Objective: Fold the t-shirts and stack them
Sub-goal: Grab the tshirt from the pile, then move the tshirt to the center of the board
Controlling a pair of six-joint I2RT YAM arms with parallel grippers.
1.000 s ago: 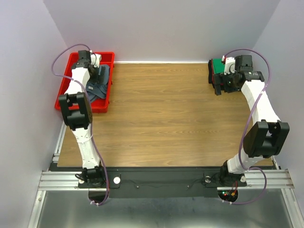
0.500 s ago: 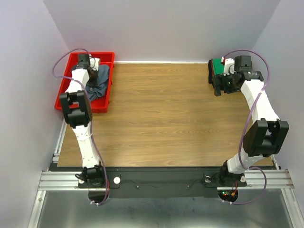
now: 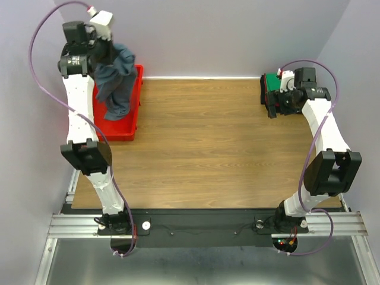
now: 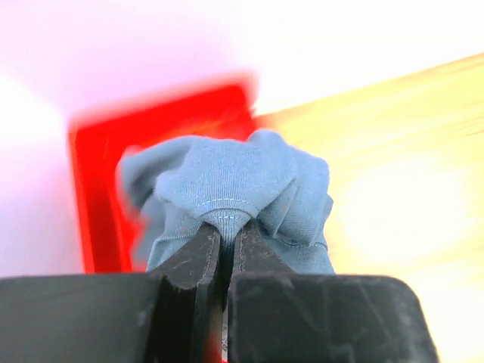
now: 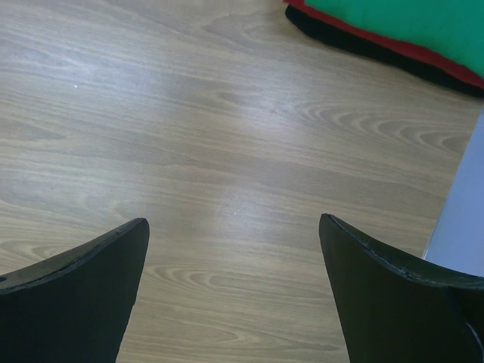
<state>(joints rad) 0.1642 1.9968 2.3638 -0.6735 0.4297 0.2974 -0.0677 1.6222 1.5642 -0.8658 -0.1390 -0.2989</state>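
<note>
A slate blue-grey t-shirt (image 3: 116, 83) hangs bunched in the air over the red tray (image 3: 122, 132), its lower end still reaching down into the tray. My left gripper (image 3: 107, 52) is raised high and shut on a fold of it. In the left wrist view the fingers (image 4: 227, 227) pinch the blue cloth (image 4: 242, 178) tightly. A folded stack with a green t-shirt (image 3: 271, 82) on top lies at the table's far right corner; red and black layers (image 5: 378, 47) show under the green (image 5: 408, 19). My right gripper (image 3: 272, 108) hovers beside that stack, open over bare wood (image 5: 234, 223).
The red tray (image 4: 94, 197) sits at the far left corner, against the back and left walls. A wood-grain tabletop (image 3: 208, 142) stretches between the tray and the stack. Walls close in at the back and on both sides.
My left gripper shut on the blue-grey t-shirt down in the tray, then rose high with the shirt dangling from it. The right arm stayed where it was.
</note>
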